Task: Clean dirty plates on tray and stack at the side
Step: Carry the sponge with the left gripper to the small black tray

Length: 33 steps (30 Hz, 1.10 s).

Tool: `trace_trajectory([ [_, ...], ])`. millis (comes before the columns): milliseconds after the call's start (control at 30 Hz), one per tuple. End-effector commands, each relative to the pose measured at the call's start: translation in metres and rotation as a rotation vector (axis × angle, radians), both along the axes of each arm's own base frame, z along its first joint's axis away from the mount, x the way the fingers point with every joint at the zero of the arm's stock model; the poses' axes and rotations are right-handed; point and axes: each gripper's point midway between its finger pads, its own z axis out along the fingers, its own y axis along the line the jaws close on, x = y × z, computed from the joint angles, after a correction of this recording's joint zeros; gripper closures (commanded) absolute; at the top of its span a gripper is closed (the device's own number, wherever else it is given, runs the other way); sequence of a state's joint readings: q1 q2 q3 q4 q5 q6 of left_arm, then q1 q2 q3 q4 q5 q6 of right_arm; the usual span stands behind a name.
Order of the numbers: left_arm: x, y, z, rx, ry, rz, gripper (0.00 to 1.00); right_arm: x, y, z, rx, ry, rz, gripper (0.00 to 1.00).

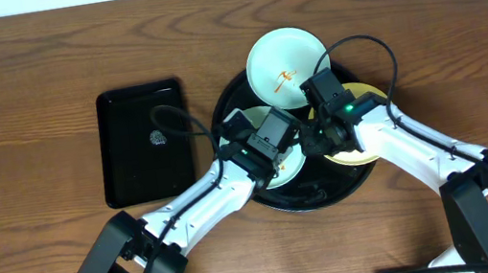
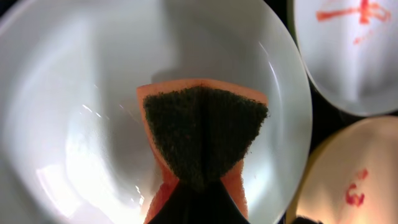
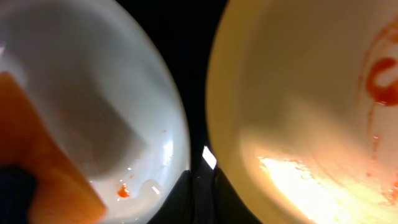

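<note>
— Orange sponge, dark scouring face to the camera: your left claw is clenched on it inside the near mint plate. Both wrist views show that; overhead, your left arm covers it.
— And my right claw?
— Low over the black tray, between that mint plate and the yellow plate. It is barely open.
— The third plate?
— Overhead shows the far mint plate whole, sauce-smeared, on the tray's far side. The yellow one is mostly hidden there.
</note>
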State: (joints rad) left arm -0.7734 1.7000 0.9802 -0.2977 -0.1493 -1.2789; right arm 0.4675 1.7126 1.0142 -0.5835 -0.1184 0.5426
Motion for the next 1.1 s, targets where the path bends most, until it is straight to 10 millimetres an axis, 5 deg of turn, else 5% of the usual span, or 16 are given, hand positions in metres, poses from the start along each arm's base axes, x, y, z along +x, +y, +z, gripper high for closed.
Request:
trace_trajectory([
  [0,-0.005,0.001,-0.012,0.026,0.013,0.023,0.93,0.001,0.009,0.007,0.018,-0.022,0.017,0.89],
  [267,-0.016,-0.017,-0.036,0.016,0.057,-0.016,0.93,0.001,0.009,0.007,0.019,-0.024,0.017,0.90],
  [533,-0.007,0.018,-0.037,0.191,0.019,-0.038,0.93,0.001,0.009,0.007,0.019,-0.024,0.017,0.90],
  [1067,0.018,0.041,0.061,0.138,-0.181,-0.095,0.93,-0.001,0.015,0.008,0.040,-0.028,0.093,0.83],
])
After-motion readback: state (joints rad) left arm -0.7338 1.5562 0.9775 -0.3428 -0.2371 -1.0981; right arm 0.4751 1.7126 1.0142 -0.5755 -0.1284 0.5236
